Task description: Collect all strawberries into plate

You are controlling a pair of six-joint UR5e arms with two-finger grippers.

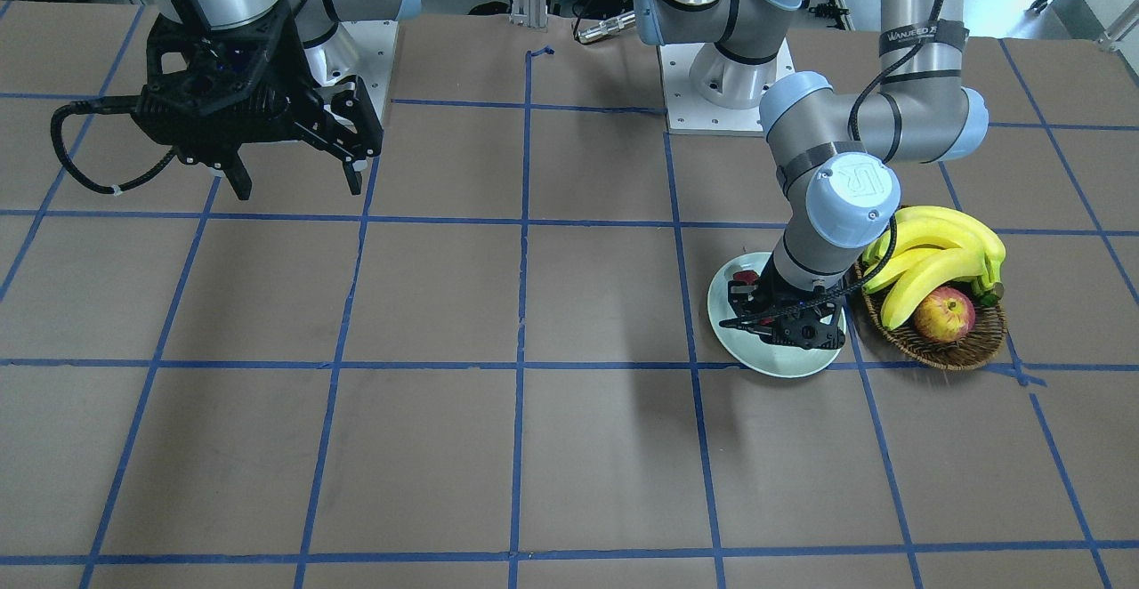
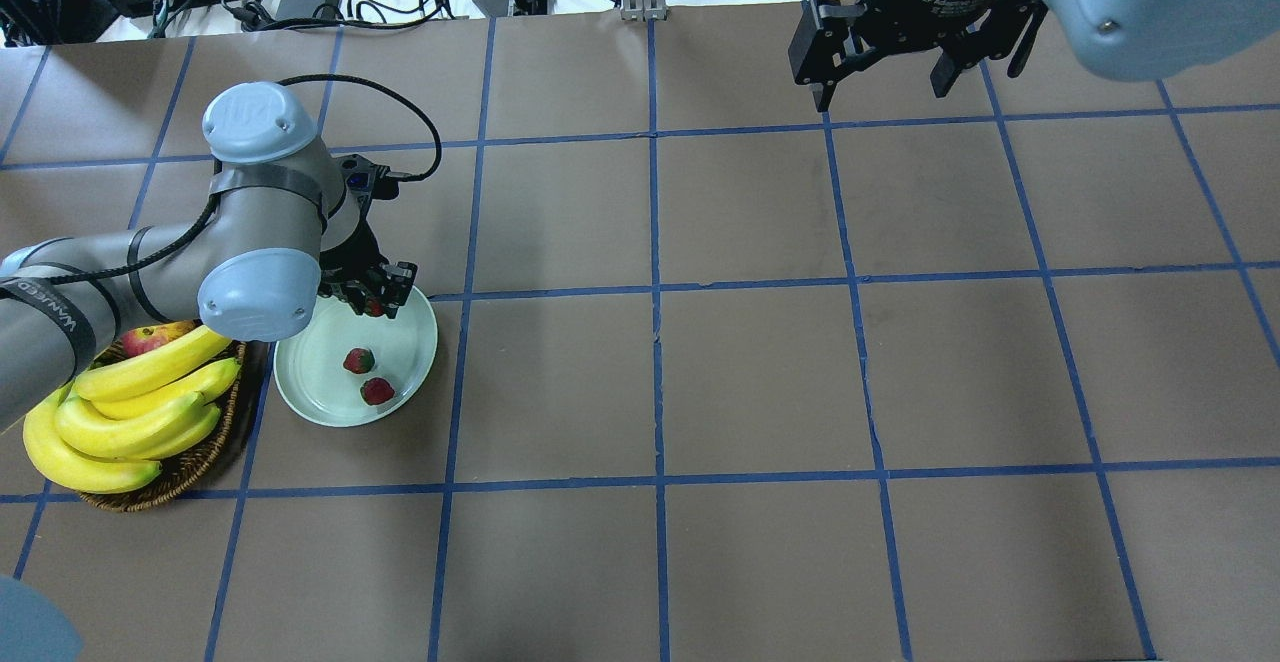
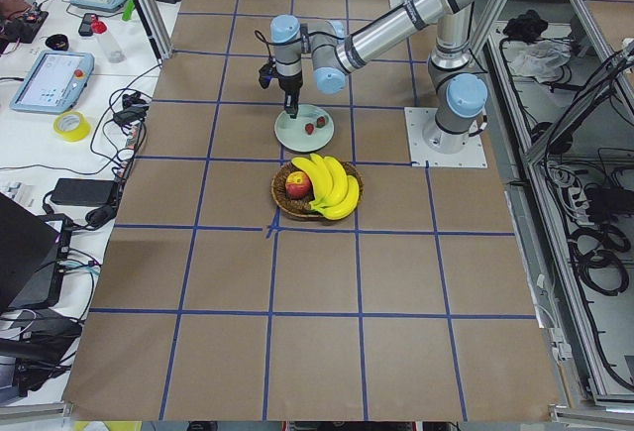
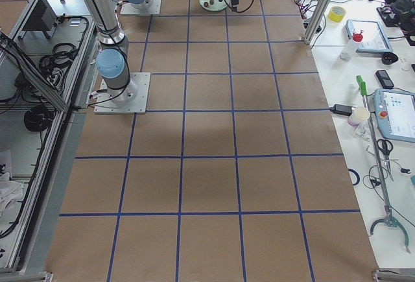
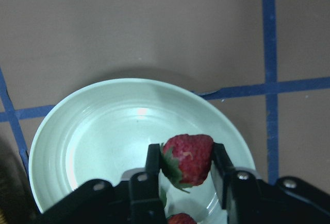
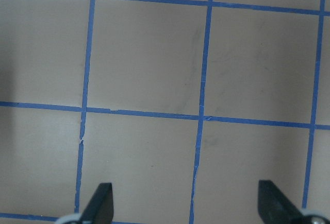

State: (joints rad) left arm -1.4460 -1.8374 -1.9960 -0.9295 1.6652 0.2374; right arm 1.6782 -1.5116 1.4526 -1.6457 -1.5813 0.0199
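The pale green plate [image 2: 305,402] lies beside the wicker basket. Two strawberries [image 2: 359,360] [image 2: 377,391] rest on it. My left gripper [image 2: 375,304] hangs just over the plate's far rim, shut on a third strawberry [image 5: 188,158], which sits upright between the fingers [image 5: 152,162] above the plate [image 5: 103,110]. In the front-facing view the gripper body partly hides the held berry; one strawberry [image 1: 746,279] shows on the plate [image 1: 783,362]. My right gripper [image 2: 905,72] is far off at the table's other side, raised, open and holding nothing [image 6: 185,206].
A brown wicker basket [image 2: 190,467] with bananas [image 2: 130,412] and a red-yellow apple [image 2: 145,340] touches the plate's side nearest the left arm. Blue tape lines grid the brown table. Cables and power bricks lie beyond the far edge.
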